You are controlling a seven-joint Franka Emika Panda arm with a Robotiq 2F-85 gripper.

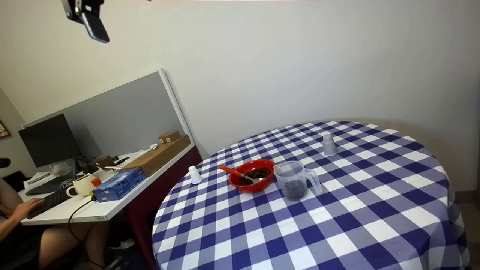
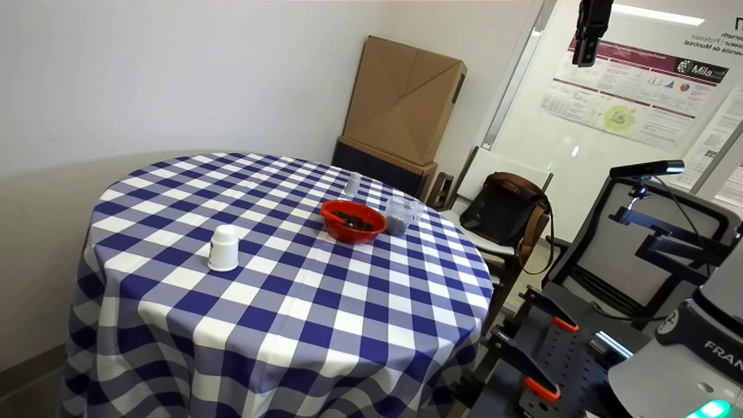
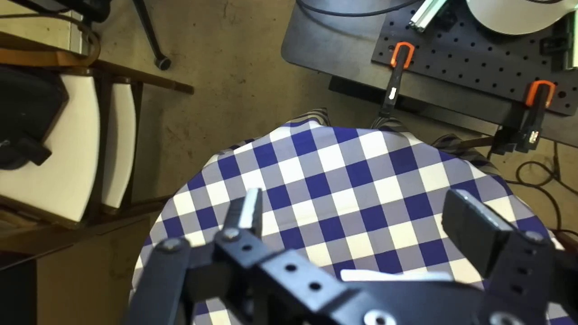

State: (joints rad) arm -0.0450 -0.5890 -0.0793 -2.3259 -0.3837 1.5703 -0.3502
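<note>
On one checked tablecloth [image 2: 371, 290] there are one red bowl [image 2: 351, 236], one spoon [image 1: 232, 171], one measuring jug [image 1: 287, 174] and two small pale containers [image 2: 224, 249]. The dark pieces [image 1: 262, 171] in the bowl are too small and crowded to count. Above hangs one gripper [image 3: 352, 212] with two fingers [image 3: 474, 230]. At one desk [image 1: 93, 213] sits one person [image 1: 63, 242], with one monitor [image 1: 50, 140], one mug [image 1: 83, 185], one blue box [image 1: 119, 185], one long brown box [image 1: 161, 154] and one smaller brown box [image 1: 169, 137]. Elsewhere there are two large boxes [image 2: 406, 98], one white chair [image 3: 76, 153], one office chair [image 2: 615, 261], one bag [image 2: 496, 212], two clamps [image 3: 395, 79], one camera [image 2: 647, 168] and at least two posters [image 2: 633, 98].
</note>
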